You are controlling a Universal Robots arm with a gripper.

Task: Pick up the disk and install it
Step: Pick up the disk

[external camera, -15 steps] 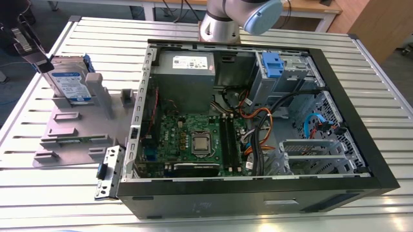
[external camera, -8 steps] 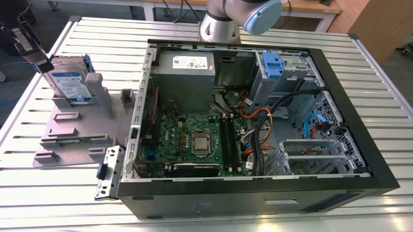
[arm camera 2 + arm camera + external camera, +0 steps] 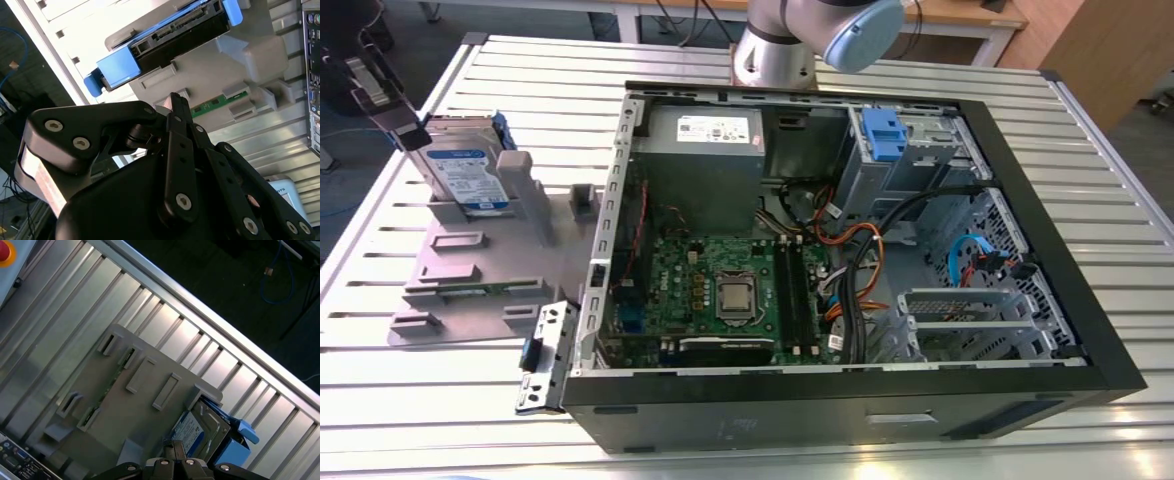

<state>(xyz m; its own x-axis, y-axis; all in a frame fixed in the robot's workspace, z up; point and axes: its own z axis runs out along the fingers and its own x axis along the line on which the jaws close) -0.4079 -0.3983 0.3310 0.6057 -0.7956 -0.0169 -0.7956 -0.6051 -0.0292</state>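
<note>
Your pincer is at the exterior view's left, clenched on nothing. In both wrist views its tips meet with no part between them.

The disk is just ahead of the pincer tips. The second wrist view shows a gap between the pincer and the disk, so there is no contact. The disk stands on edge in a slot of the gray fixture, with a blue frame around it. The same fixture holds a green circuit strip lying flat in another slot, farther from the pincer than the disk.

Past the fixture and well apart from the pincer, the open black PC case lies on the slatted table. In the case you have:
- power supply
- motherboard
- cable bundle
- blue carrier seated in the drive bay, right of centre on the case's far side in the exterior view
</note>
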